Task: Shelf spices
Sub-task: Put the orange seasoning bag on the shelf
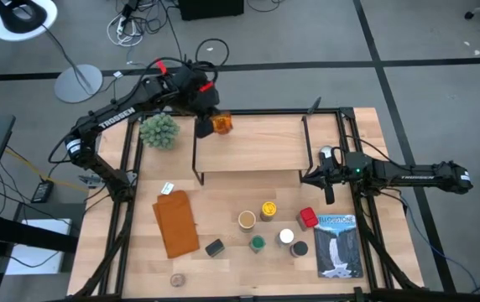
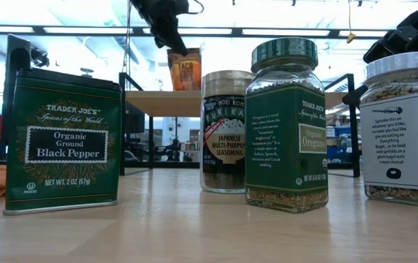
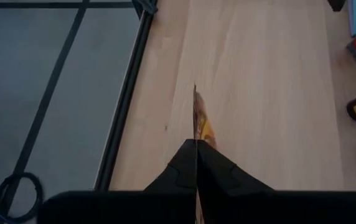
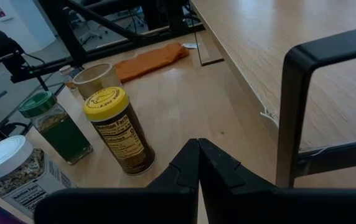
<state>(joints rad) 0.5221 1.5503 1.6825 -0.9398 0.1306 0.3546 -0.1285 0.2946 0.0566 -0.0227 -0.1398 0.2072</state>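
Hanging over the shelf (image 1: pixel 248 144), an orange packet (image 1: pixel 221 124) is pinched in the left gripper (image 1: pixel 209 117), whose jaws press together on its thin edge above the board's back left corner; the low view shows the packet in the air over the board. The shelf itself, one light board on thin black legs, stands at the back middle of the surface (image 1: pixel 223 210) with nothing resting on it. In front of it, on the surface, seven more spices can be counted from above: a tan-lidded jar (image 1: pixel 247 220), a yellow-lidded jar (image 1: pixel 268 210), a red one (image 1: pixel 308 219), a white-lidded jar (image 1: pixel 286 237), a green-lidded jar (image 1: pixel 258 243), a black-lidded jar (image 1: pixel 300 249) and a dark tin (image 1: pixel 214 247). The right gripper (image 1: pixel 325 172) waits, jaws shut on nothing, just off the shelf's right end, near its black leg. Around these lie an orange-brown cloth (image 1: pixel 176 222) on the left, a blue-and-white book (image 1: pixel 339 245) on the right, a green spiky plant (image 1: pixel 159 130) at the shelf's left, and a small round jar (image 1: pixel 177 279) near the front edge.
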